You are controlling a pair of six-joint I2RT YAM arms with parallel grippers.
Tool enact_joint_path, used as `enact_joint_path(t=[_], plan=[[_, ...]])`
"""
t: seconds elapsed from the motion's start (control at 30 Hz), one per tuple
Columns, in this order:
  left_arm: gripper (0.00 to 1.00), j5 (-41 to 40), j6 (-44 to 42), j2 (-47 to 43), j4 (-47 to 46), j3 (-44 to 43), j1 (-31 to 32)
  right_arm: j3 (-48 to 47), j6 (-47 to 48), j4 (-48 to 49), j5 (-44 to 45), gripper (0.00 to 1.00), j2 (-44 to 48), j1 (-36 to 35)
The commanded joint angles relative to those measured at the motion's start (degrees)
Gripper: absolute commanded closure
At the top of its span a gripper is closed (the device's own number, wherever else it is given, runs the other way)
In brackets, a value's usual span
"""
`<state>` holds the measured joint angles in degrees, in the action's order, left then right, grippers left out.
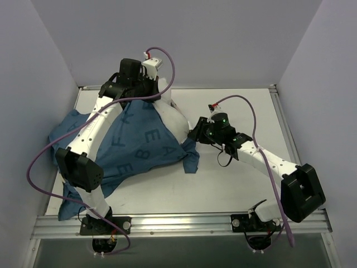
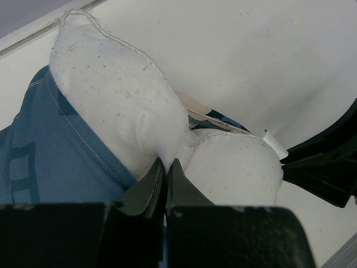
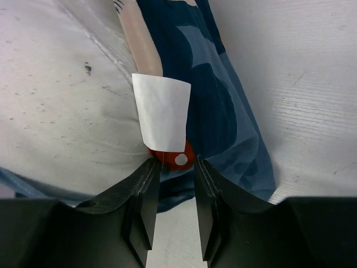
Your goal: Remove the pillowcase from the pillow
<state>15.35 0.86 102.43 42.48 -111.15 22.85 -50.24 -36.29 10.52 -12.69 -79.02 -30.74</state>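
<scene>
The dark blue printed pillowcase covers most of the white pillow, whose bare end sticks out at the back right. My left gripper is at that far end. In the left wrist view it is shut on a pinch of the pillow's white fabric, with the pillowcase hem just left of it. My right gripper stands open at the pillowcase's edge. A red bow print and a white tag lie at its fingertips, and the pillow is on its left.
The white table is walled at the back and both sides. A metal rail runs along the near edge by the arm bases. A loose flap of the pillowcase hangs toward the front left corner.
</scene>
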Motion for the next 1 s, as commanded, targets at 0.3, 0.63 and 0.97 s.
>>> enact_joint_path(t=[0.3, 0.63, 0.97], plan=[[0.98, 1.5, -0.2, -3.6, -3.5, -4.2, 0.0, 2.5, -4.0, 2.2, 5.9, 0.89, -5.0, 3.8], [0.98, 3.2, 0.1, -4.0, -3.3, -5.7, 0.1, 7.3, -4.8, 13.6, -3.4, 0.98, -6.9, 8.4], [0.98, 2.8, -0.5, -3.4, -3.0, -6.8, -0.4, 9.2, 4.6, 13.3, -1.6, 0.43, 3.1, 2.3]])
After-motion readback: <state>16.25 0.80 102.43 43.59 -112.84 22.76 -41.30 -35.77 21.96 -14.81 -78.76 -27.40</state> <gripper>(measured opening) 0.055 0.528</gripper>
